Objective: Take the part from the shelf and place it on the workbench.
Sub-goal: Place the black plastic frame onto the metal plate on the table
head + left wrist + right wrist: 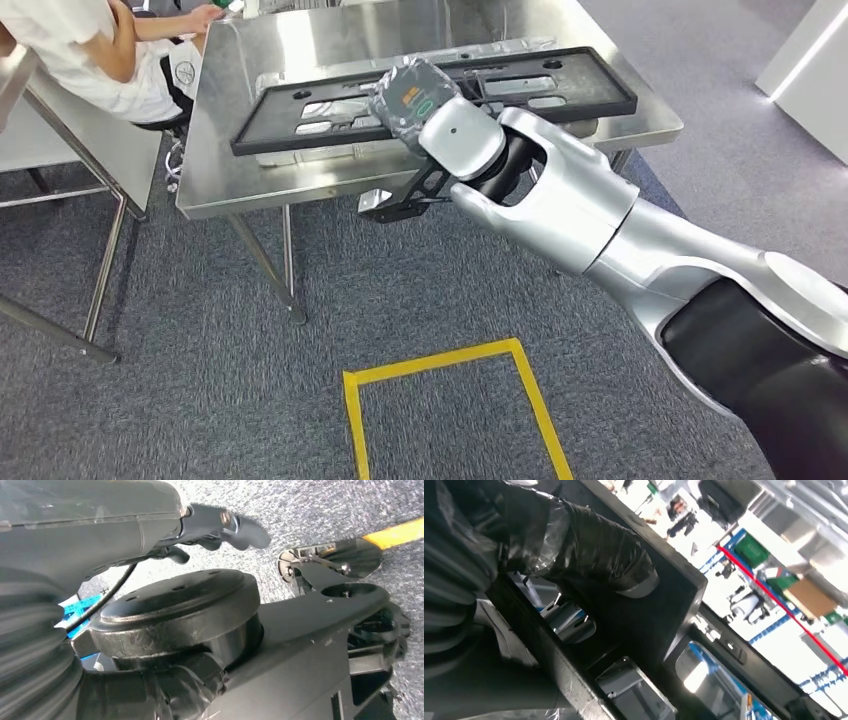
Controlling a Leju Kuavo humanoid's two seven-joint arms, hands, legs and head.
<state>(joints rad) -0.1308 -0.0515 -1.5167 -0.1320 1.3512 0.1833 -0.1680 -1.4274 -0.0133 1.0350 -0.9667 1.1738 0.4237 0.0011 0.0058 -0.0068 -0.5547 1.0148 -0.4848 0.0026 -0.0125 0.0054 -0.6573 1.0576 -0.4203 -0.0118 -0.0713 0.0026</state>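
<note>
Part [300, 108], the long black frame, is still held up above the steel workbench [225, 190], running across most of the top, near edge close to the bench's front lip. So you can treat the fetch as done; what's left, by my read, is lowering the frame onto the bench, letting go and pulling the arm back.

Right hand [412, 97] sits over the frame's middle, wrapped in grey cover. Right wrist view shows its thumb [594, 555] lying across a black bar of the frame [644, 615], with the steel bench top visible through the openings. Looks like it's holding the part, thumb on top; you can't see the darker fingers under the bar, so grip tightness is unclear.

Left hand [220, 527] hangs over grey carpet [325, 505], fingers spread open. Nothing visible in it.

Other stuff: yellow tape square [450, 400] on the floor in front of the bench, a seated person [90, 50] at the bench's far left corner.
</note>
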